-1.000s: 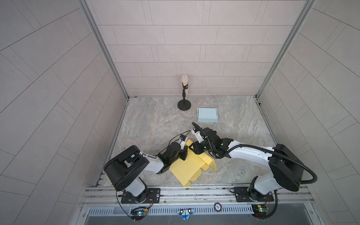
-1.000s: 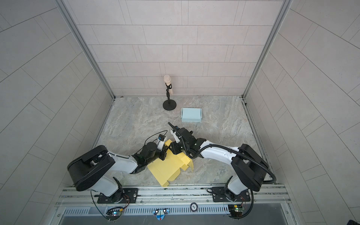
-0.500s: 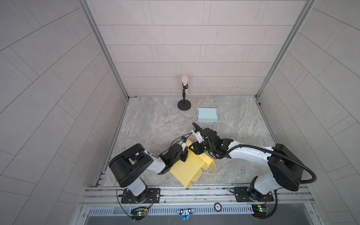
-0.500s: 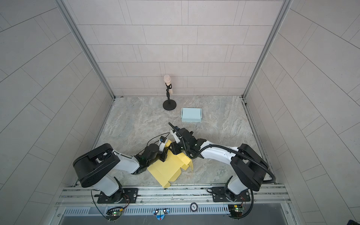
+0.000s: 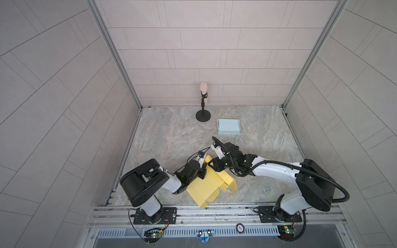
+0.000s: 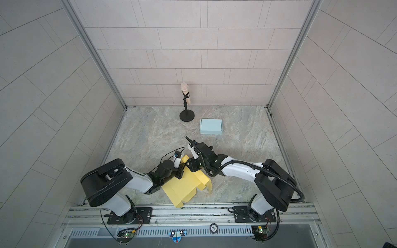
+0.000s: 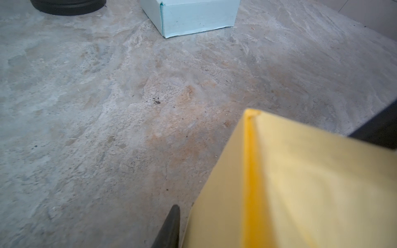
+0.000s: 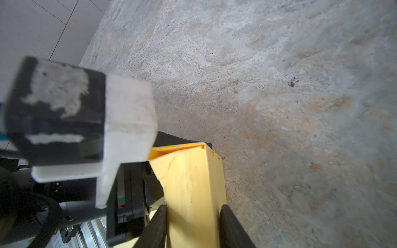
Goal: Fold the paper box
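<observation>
Yellow paper box (image 5: 206,189) is hiding half my left gripper (image 5: 202,173), can't tell its grip; right gripper (image 8: 192,214) is pinching the creased raised wall.

Left arm (image 5: 170,182) and right arm (image 5: 277,171): glossy white tubular links, bulky black rounded joint housings. The right end effector (image 8: 193,227) has black wedge fingers (image 8: 156,227). A ribbed black cable hose (image 5: 346,194) runs along the right arm. Black screwed base plates (image 5: 169,214) sit on the silver slotted rail (image 5: 214,211).
</observation>
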`<state>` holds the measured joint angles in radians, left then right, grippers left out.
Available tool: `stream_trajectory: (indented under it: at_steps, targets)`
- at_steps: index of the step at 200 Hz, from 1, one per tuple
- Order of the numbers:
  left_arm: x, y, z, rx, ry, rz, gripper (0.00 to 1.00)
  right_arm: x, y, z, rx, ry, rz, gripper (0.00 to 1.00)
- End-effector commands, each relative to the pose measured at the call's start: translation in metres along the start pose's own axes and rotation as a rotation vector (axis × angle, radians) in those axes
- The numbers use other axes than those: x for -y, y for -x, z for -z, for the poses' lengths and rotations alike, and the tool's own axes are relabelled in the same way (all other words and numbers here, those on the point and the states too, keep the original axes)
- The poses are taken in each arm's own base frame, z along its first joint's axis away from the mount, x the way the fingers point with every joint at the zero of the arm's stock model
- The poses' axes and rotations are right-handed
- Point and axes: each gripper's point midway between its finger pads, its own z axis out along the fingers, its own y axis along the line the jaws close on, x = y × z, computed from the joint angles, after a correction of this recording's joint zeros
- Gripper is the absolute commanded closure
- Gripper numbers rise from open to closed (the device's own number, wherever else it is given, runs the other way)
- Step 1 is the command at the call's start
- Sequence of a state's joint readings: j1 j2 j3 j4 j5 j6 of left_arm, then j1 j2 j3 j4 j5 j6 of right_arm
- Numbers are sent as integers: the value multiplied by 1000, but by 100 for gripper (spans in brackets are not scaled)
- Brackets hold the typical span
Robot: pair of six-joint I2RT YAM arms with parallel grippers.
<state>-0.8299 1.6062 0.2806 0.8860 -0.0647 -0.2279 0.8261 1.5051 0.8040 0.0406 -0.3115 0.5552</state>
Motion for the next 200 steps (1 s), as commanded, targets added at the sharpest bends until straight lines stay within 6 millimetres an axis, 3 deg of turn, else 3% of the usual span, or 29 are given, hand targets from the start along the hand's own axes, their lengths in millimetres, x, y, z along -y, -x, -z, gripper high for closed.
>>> stream_trajectory:
  at_steps: [1, 70, 140, 200]
  targets:
    - [7, 6, 8, 32, -36, 17, 73, -3, -3, 6, -2, -2, -6, 58]
    - [8, 15, 19, 58, -44, 11, 70, -8, 1, 10, 11, -2, 6, 55]
    - [7, 24, 25, 78, -40, 5, 86, -12, 5, 14, 24, 3, 8, 55]
    - [6, 24, 26, 78, -36, 1, 85, -14, 12, 22, 46, 1, 9, 50]
